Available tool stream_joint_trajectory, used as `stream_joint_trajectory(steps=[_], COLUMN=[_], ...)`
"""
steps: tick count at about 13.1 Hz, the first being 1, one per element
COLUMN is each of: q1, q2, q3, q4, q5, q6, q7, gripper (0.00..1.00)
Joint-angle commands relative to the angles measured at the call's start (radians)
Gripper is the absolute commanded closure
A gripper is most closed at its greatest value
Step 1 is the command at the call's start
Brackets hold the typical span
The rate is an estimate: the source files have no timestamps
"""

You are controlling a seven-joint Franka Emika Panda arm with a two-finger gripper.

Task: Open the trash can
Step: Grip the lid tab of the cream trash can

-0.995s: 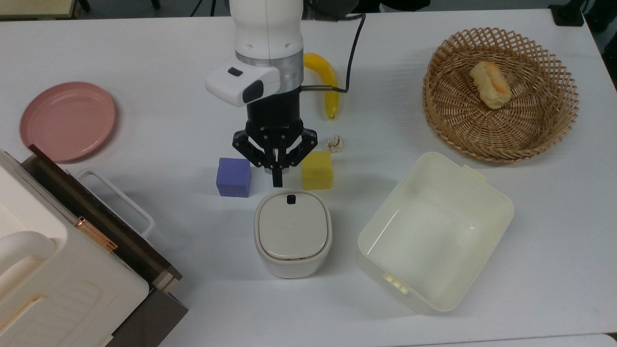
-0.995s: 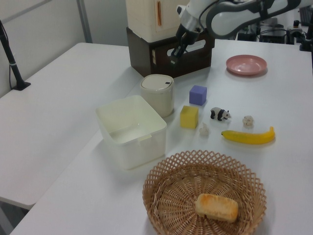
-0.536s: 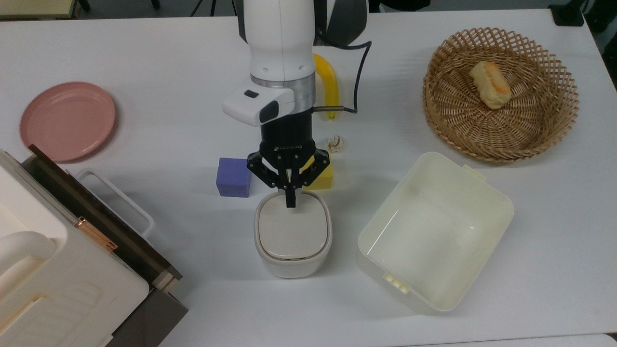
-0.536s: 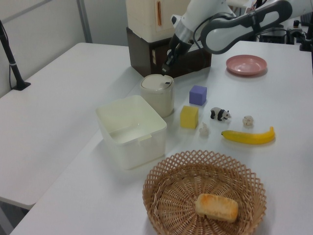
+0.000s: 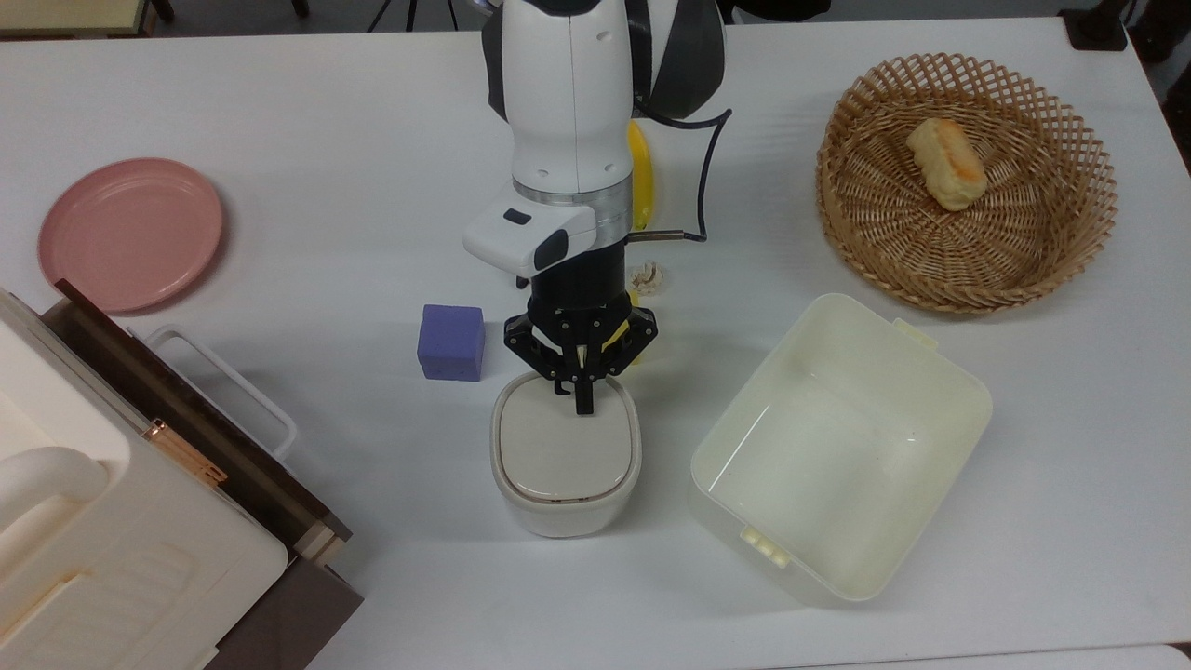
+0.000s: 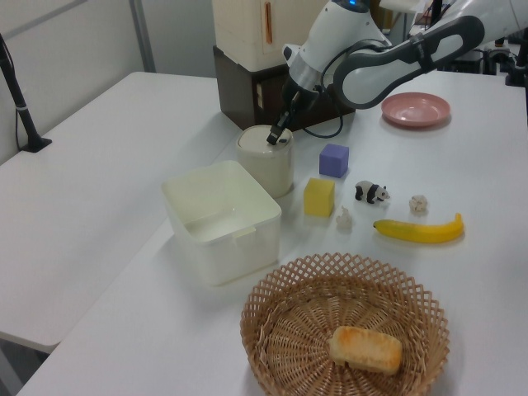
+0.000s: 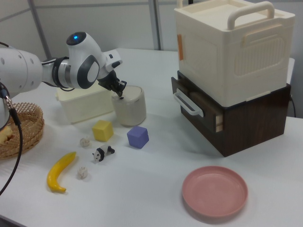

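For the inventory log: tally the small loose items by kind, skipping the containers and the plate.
Cubes: 2 (purple cube, yellow cube)
Food: 2 (banana, bread)
Small figures: 3 (panda, two beige trinkets)
Total: 7

The tool [image 5: 583, 402] has moved onto the trash can [image 5: 566, 453] lid's rim.

White arm [image 5: 568, 93] w/ dark-grey joints, silver wrist ring, black linkage hand [image 5: 583, 402], black cable [image 5: 702, 177], blue LED.

Top view looks straight down — side views face across, sharing the table [image 5: 326, 140].
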Motion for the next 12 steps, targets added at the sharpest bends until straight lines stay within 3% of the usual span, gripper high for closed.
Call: stream_joint_trajectory(steps=[1, 7, 12], q1=[0.009, 0.006, 0.004], q2=[0.041, -0.003, -0.102], q3=[-0.006, -0.009, -0.014], q4=[0.0, 0.001, 0.007], q5=[0.005, 0.013, 0.013], q6=[0.016, -0.005, -0.18], q7=[0.004, 0.022, 0.028], gripper=[1.0, 1.0, 1.0])
